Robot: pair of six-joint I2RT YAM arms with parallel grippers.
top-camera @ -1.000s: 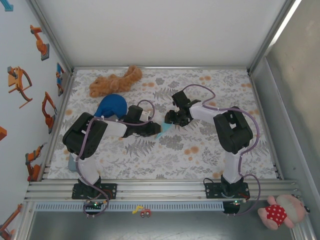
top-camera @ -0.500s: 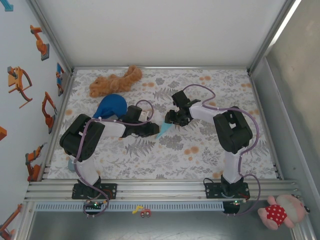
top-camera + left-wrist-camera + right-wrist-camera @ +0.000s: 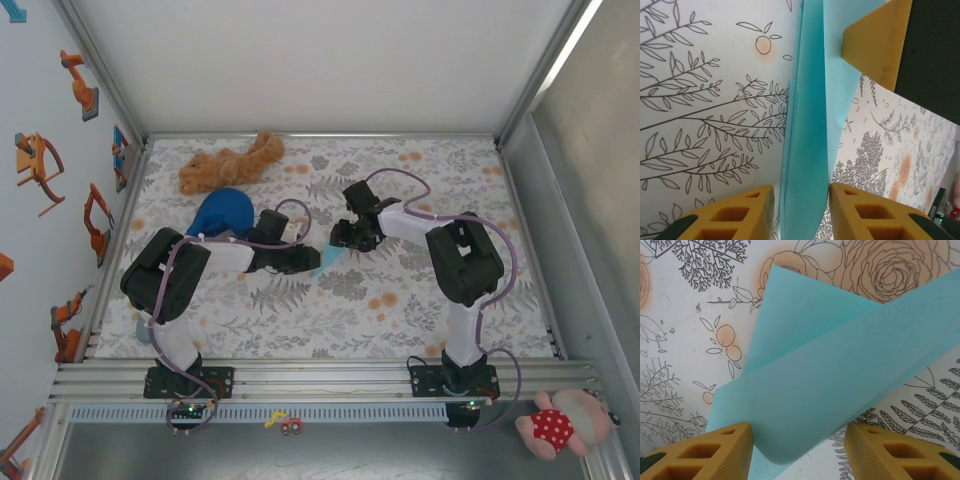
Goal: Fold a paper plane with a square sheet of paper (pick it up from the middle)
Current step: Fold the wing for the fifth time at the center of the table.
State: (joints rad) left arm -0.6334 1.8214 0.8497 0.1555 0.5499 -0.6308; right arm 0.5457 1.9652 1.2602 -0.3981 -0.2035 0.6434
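The square sheet of paper [image 3: 328, 260], light cyan-blue, is folded into a narrow strip and lies at mid-table between the two grippers. In the left wrist view the folded paper [image 3: 810, 150] stands on edge between the fingers of my left gripper [image 3: 801, 191]. The jaws are open, with a gap on the left side. From above, the left gripper [image 3: 305, 258] is at the paper's left end. My right gripper [image 3: 799, 432] is open wide over a curled fold of the paper [image 3: 830, 390]. From above, the right gripper [image 3: 340, 240] is at the paper's upper end.
A brown plush toy [image 3: 230, 163] lies at the back left, and a dark blue dome [image 3: 222, 212] sits just behind the left arm. The floral tablecloth [image 3: 400, 300] is bounded by metal rails. A pink plush [image 3: 560, 425] lies beyond the near right corner.
The left arm's elbow has shifted slightly left and its gripper has edged toward the paper. The right gripper and the paper have hardly moved.
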